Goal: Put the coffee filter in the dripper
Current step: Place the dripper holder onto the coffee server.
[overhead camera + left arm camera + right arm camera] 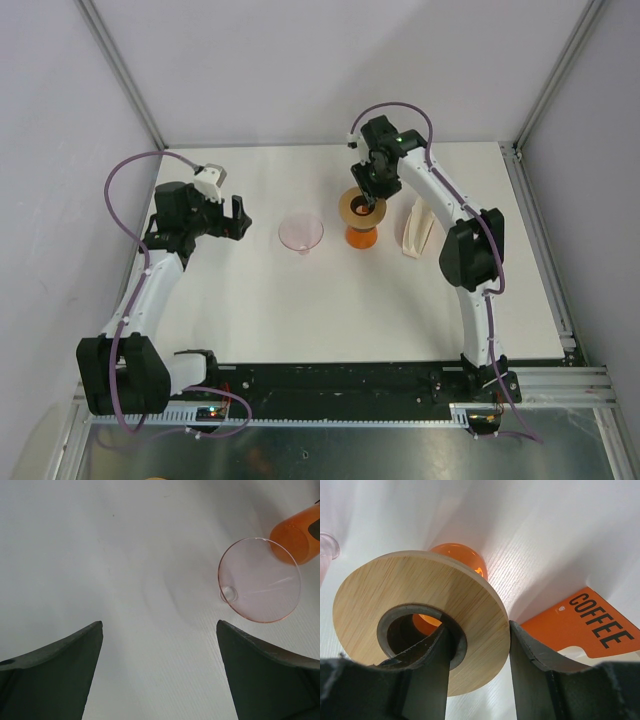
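Your right gripper (480, 630) pinches the ring (420, 585) (one finger through its hole) over the beaker (456, 553); your left gripper (160, 640) gapes wide, empty, near the dripper (260, 580).

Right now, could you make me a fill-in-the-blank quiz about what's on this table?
The right jaws pinch the wooden ring, one finger through its ___.
The ring is over the ___ glass beaker.
The left jaws stand ___, holding nothing, near the pinkish dripper.
The filter pack label reads ___.
Missing: hole; orange; open; COFFEE.
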